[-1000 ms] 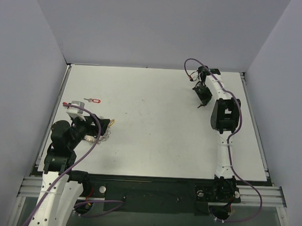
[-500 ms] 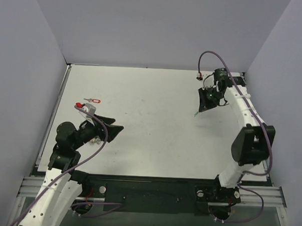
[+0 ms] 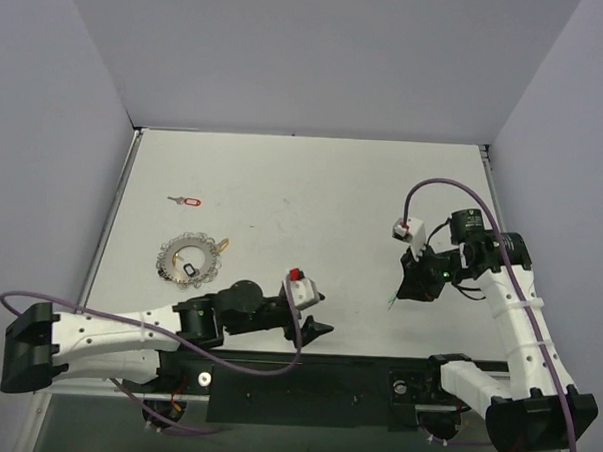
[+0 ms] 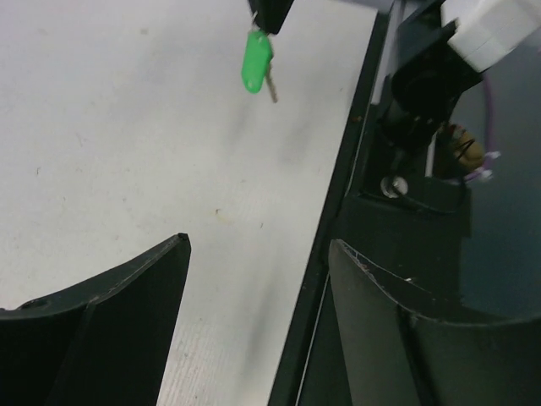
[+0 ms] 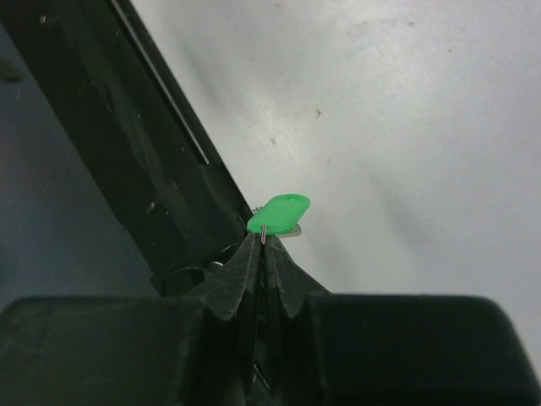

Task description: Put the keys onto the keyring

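Progress was slight: neither key hung on the keyring, which lay at the left of the table near the red key. Right gripper pinched the green key above the front edge; left gripper stood spread, empty.

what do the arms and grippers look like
The left arm and right arm are white links with black joints, each trailing a purple cable. The left gripper and right gripper have two black tapered fingers; a white camera box sits at each wrist.
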`<control>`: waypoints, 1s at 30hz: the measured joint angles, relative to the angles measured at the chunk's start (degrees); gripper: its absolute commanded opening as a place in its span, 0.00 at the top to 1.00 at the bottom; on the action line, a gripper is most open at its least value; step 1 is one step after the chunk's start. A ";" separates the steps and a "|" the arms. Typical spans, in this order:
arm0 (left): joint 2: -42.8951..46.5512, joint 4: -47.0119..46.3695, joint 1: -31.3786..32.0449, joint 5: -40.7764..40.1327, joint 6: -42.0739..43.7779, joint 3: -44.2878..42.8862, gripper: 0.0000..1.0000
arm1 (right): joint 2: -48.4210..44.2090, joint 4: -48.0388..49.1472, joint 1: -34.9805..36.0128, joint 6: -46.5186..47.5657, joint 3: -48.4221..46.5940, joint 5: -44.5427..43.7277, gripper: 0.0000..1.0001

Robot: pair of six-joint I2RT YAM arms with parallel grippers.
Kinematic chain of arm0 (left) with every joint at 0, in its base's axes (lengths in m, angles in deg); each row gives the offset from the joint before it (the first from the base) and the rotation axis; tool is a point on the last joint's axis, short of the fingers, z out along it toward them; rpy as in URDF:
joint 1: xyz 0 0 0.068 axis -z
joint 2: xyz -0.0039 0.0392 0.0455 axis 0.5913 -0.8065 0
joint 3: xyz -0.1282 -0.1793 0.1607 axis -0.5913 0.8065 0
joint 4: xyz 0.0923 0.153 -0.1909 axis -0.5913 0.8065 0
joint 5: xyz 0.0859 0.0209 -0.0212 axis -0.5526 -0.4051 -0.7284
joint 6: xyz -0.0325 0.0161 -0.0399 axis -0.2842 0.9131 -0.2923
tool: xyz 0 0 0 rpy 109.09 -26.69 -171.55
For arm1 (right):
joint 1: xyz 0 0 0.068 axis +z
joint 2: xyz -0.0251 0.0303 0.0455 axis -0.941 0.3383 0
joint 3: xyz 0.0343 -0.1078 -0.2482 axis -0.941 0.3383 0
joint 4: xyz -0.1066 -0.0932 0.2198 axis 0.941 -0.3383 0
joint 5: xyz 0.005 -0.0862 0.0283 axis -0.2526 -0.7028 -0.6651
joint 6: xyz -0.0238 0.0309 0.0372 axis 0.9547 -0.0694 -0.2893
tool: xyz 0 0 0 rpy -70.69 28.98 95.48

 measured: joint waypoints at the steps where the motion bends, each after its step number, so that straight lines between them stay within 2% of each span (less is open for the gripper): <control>1: -4.28 -1.01 2.01 -2.38 1.46 -0.98 0.23 | -1.05 -0.72 0.00 1.77 0.76 0.59 1.00; 6: -18.82 -9.07 8.20 -11.19 8.22 -2.08 0.22 | -3.10 -7.72 0.00 15.43 4.57 4.61 1.00; 11: -26.12 -20.26 11.85 -16.90 12.07 -2.12 0.20 | -1.09 -11.93 0.00 23.15 5.29 7.02 1.00; 19: -37.66 -36.09 17.66 -27.39 16.79 -6.62 0.20 | 3.21 -12.31 -1.33 20.28 5.29 10.58 1.00; 23: -41.35 -40.81 18.47 -30.84 17.86 -8.15 0.20 | 3.67 -10.10 -1.57 16.20 5.31 10.97 1.00; 30: -45.16 -45.57 18.43 -34.14 18.14 -10.34 0.28 | 3.65 -5.29 -1.62 9.92 5.62 10.93 1.00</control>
